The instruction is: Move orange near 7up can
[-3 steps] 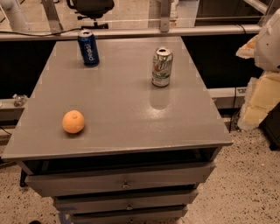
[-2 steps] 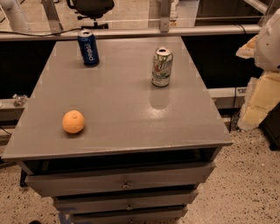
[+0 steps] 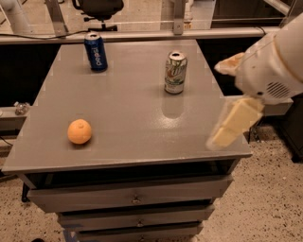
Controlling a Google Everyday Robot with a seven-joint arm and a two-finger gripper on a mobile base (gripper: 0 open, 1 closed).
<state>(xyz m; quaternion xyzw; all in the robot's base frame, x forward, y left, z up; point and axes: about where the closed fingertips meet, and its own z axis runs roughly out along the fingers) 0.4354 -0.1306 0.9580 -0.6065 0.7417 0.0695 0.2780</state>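
The orange (image 3: 79,131) lies on the front left of the grey table (image 3: 132,90). The 7up can (image 3: 175,72), silver-white with green and red markings, stands upright at the back right of the tabletop. My gripper (image 3: 234,124) hangs off the white arm (image 3: 272,61) over the table's right front corner, well to the right of the orange and in front of and to the right of the can. It touches neither of them.
A dark blue Pepsi can (image 3: 96,52) stands upright at the back left of the table. Drawers (image 3: 135,198) sit under the tabletop. A rail (image 3: 142,35) and an office chair (image 3: 98,9) are behind the table; speckled floor lies around it.
My arm and gripper have moved left, from beside the table's right edge to over its right front corner. The orange and both cans have not moved on the table.
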